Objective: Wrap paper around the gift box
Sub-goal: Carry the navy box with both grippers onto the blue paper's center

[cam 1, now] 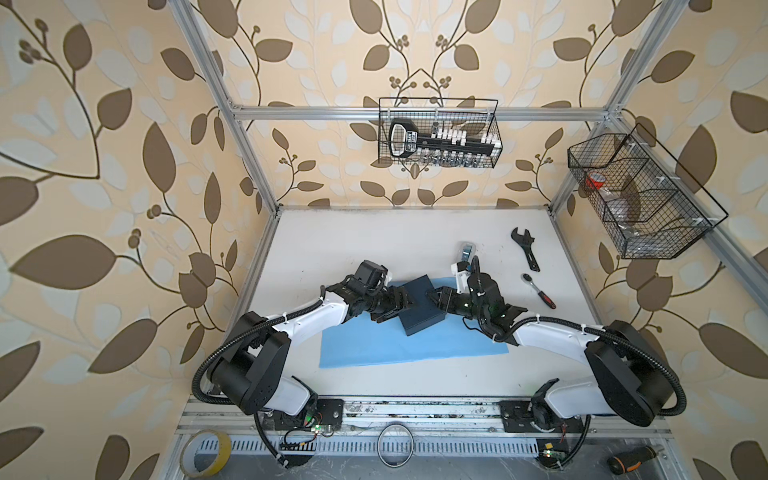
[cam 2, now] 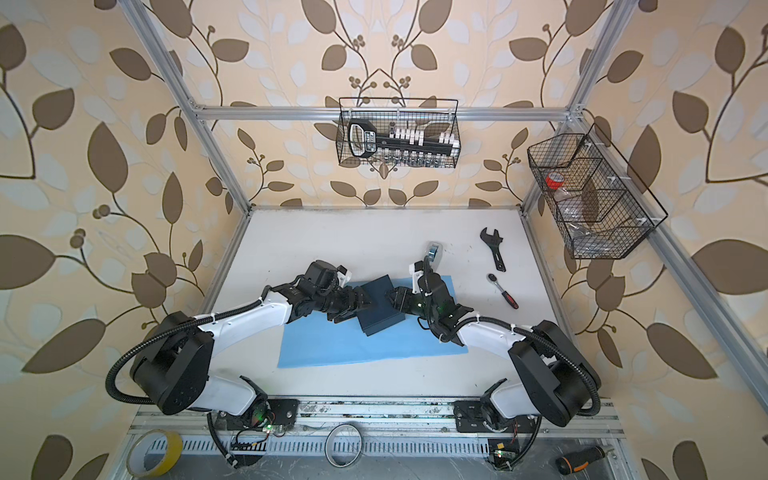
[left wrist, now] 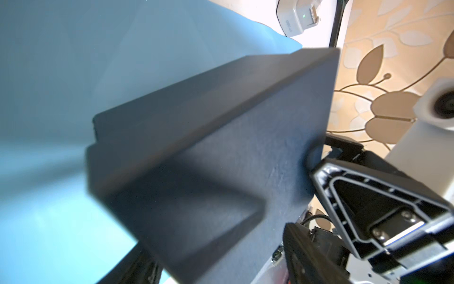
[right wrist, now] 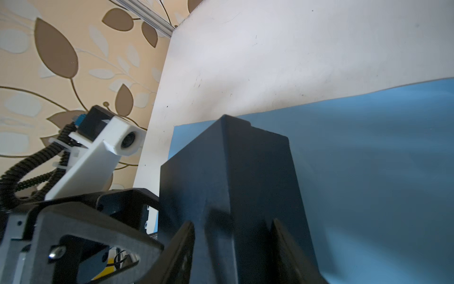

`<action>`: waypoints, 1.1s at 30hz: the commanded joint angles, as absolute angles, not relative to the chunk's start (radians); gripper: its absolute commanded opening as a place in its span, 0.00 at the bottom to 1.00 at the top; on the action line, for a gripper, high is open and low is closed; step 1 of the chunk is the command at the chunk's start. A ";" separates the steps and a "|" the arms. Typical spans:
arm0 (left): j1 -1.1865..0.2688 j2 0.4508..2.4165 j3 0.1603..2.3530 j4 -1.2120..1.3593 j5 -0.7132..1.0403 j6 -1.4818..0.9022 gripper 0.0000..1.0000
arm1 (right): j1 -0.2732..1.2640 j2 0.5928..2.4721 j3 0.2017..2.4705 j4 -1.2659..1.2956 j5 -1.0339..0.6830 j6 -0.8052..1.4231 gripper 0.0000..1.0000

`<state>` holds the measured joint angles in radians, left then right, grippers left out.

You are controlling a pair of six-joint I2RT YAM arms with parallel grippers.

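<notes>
A: Where your left pincer [cam 1: 402, 304] and right pincer [cam 1: 433, 298] meet, what do you see?
B: Each one's jaws straddle the gift box [cam 1: 422, 324]; you cannot tell whether they pinch. It tilts over the paper [cam 1: 395, 347], spread on the tabletop [cam 1: 374, 249].

The box [cam 1: 420, 303] has a matt, faintly textured finish, the paper [cam 1: 395, 349] is smooth and thin, the table [cam 1: 365, 245] matt white and scuffed.

workshop cell: wrench [cam 1: 527, 250], aluminium frame [cam 1: 311, 111]
</notes>
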<state>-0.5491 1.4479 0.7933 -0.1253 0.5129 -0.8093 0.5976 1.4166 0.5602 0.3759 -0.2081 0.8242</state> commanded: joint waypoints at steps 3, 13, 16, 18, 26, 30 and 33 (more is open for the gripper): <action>-0.567 1.425 0.842 -0.073 0.519 -0.722 0.78 | 0.645 1.440 0.538 0.380 -0.275 0.855 0.55; -0.561 1.434 0.812 -0.118 0.440 -0.661 0.80 | 0.643 1.518 0.586 0.342 -0.312 0.788 0.64; -0.558 1.468 0.802 -0.126 0.421 -0.649 0.81 | 0.642 1.518 0.584 0.338 -0.306 0.785 0.65; -0.553 1.475 0.798 -0.117 0.415 -0.647 0.82 | 0.641 1.514 0.583 0.337 -0.306 0.789 0.66; -0.546 1.483 0.808 -0.118 0.394 -0.637 0.86 | 0.639 1.491 0.580 0.313 -0.301 0.782 0.71; -0.536 1.494 0.817 -0.108 0.408 -0.637 0.87 | 0.608 1.474 0.576 0.306 -0.318 0.767 0.76; -0.537 1.510 0.831 -0.089 0.451 -0.644 0.86 | 0.599 1.466 0.584 0.296 -0.343 0.747 0.80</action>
